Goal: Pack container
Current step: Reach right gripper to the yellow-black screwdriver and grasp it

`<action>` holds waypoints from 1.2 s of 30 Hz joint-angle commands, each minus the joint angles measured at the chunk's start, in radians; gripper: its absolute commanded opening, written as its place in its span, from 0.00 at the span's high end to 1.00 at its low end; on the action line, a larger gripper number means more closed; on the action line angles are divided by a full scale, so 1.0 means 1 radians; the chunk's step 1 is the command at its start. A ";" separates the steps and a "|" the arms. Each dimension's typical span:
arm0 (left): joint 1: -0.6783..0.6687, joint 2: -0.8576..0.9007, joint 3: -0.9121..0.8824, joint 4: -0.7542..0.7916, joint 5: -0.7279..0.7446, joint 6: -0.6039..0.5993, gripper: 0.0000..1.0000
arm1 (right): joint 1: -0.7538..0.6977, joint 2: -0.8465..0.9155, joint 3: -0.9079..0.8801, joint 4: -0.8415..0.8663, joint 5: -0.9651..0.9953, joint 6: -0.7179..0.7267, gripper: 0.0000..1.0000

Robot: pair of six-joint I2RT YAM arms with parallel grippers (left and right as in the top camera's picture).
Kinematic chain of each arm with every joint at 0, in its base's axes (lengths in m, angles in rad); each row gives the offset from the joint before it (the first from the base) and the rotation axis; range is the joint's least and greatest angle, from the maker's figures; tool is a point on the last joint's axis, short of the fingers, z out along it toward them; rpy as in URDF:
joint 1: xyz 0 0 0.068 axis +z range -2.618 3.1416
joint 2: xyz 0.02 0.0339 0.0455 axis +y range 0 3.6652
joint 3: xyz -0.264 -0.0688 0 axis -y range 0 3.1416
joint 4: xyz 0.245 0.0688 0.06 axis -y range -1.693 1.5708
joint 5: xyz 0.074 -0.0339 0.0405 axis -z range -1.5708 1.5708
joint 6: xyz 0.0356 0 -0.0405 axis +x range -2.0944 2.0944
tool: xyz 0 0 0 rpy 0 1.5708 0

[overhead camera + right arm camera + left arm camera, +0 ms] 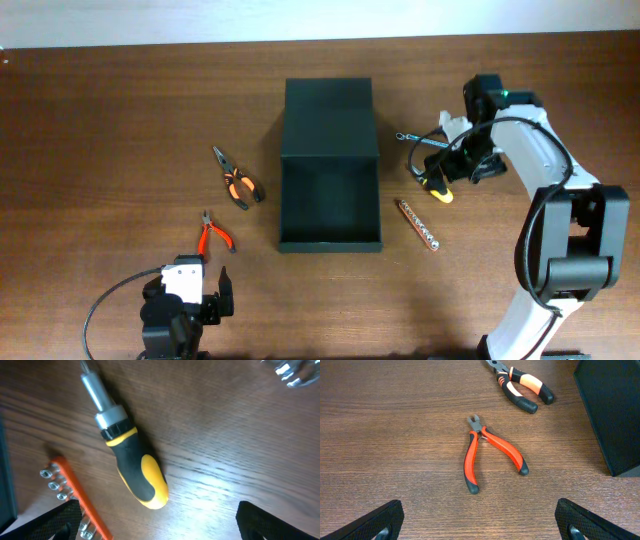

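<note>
Well, left gripper (480,525) and right gripper (160,522) both gape wide, empty — right over the screwdriver (132,467).

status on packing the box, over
Both open: left end effector near red pliers, right end effector by screwdriver. Lid up on the box, nothing visible inside. No tool blocking it.

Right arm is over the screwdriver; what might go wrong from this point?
The open right pincer hangs over the screwdriver; its round handle may roll when squeezed. The orange bit holder lies close beside one finger, so it could get nudged or pinched.
</note>
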 commanded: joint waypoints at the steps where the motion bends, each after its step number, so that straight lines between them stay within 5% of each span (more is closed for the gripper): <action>1: 0.006 -0.008 -0.006 0.002 0.011 0.019 0.01 | -0.002 0.007 -0.069 0.040 -0.010 0.016 0.01; 21: 0.006 -0.008 -0.006 0.002 0.011 0.019 0.01 | 0.098 0.012 -0.167 0.234 -0.001 -0.082 0.00; 28: 0.006 -0.008 -0.006 0.002 0.011 0.019 0.01 | 0.100 0.043 -0.167 0.237 0.024 -0.080 0.10; 32: 0.006 -0.008 -0.006 0.002 0.011 0.019 0.01 | 0.100 0.054 -0.167 0.237 0.024 -0.070 0.23; 36: 0.006 -0.008 -0.006 0.002 0.011 0.019 0.01 | 0.100 0.056 -0.167 0.237 0.024 -0.070 0.56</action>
